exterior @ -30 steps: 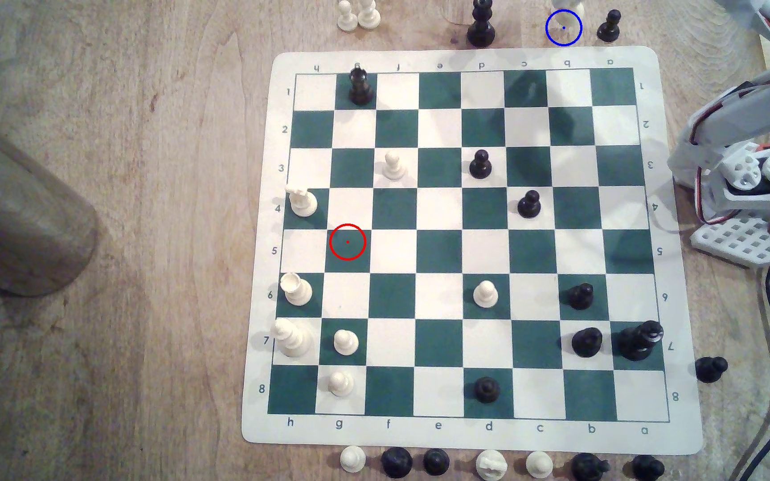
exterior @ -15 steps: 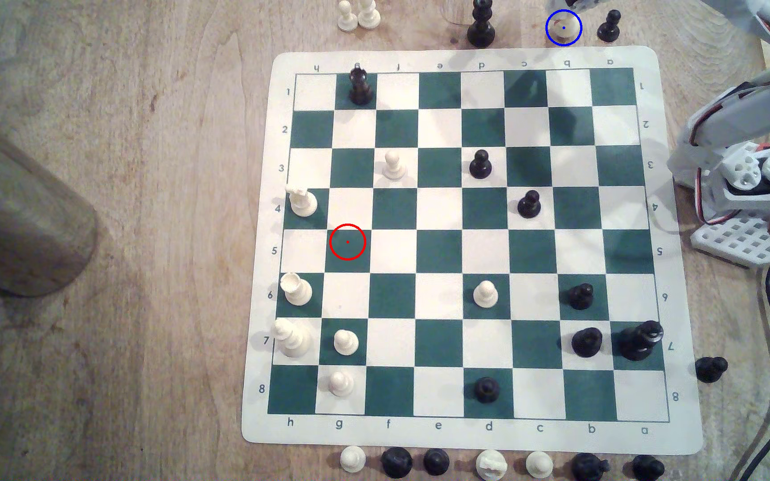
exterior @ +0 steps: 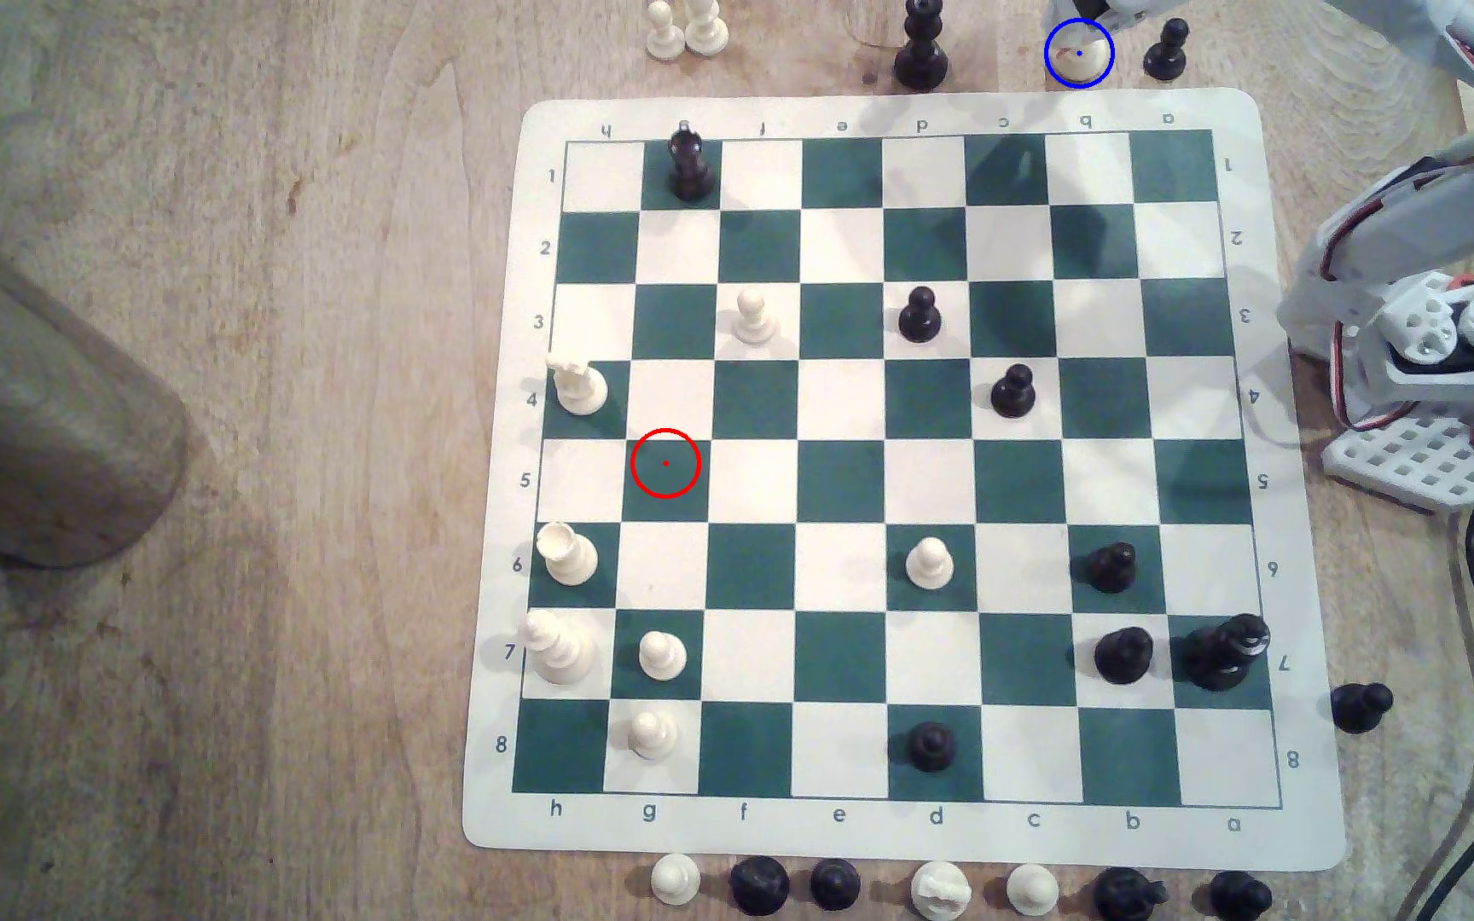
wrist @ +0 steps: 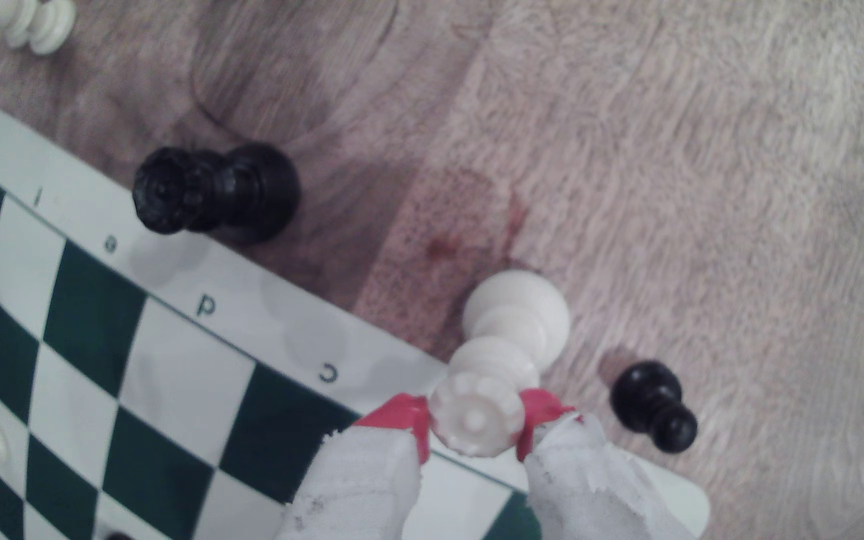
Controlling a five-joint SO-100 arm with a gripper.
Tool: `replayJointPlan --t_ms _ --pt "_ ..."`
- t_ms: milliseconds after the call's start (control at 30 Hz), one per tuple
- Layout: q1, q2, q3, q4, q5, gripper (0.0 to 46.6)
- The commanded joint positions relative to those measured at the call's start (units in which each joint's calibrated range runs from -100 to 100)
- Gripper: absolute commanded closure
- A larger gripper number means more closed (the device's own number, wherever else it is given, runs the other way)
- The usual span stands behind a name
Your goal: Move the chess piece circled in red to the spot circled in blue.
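The worktop (exterior: 273, 443) of pale wood carries a green-and-white chess mat (exterior: 893, 832), and the action sits off the mat, past its twelve-o'clock edge in the exterior view. There the blue ring marking the spot (exterior: 1060, 78) already has the chess piece (wrist: 510, 337) inside it: the cream base fills most of the ring, a tall black piece (exterior: 920, 44) stands well off at nine o'clock from it, and a black pawn (exterior: 1166, 51) stands near at three o'clock. The red ring (exterior: 665, 463) on the g5 square holds nothing.

In the wrist view the claw (wrist: 474, 428) has its red-tipped fingers (wrist: 404, 415) on either side of the piece's crowned head (the tips look pressed against it, or very nearly so), so I read it as gripping the chess piece, though motion blur leaves a thin gap possible. The base seems to rest on the wood, and the piece looks upright.

Judged from this, the carry is done and the step in hand is the release. The next move calls for opening the jaws evenly so neither tip drags the head sideways, then lifting straight up, minding the black pawn near the claw.
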Motion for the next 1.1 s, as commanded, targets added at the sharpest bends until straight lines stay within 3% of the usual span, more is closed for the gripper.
replayJointPlan --t_ms 0,400,500,533,600,1067 --pt "0.31 -1.36 -0.27 -0.99 0.49 46.3" --pt "0.55 -1.10 1.63 -1.24 1.37 45.8" --pt "0.71 -1.02 1.63 -1.73 1.37 36.9" --pt "0.94 -1.10 1.72 -2.47 1.27 31.0" --pt "1.33 -1.27 2.09 -3.70 1.37 24.9" --pt "2.97 -3.99 2.09 -4.27 2.34 19.9"
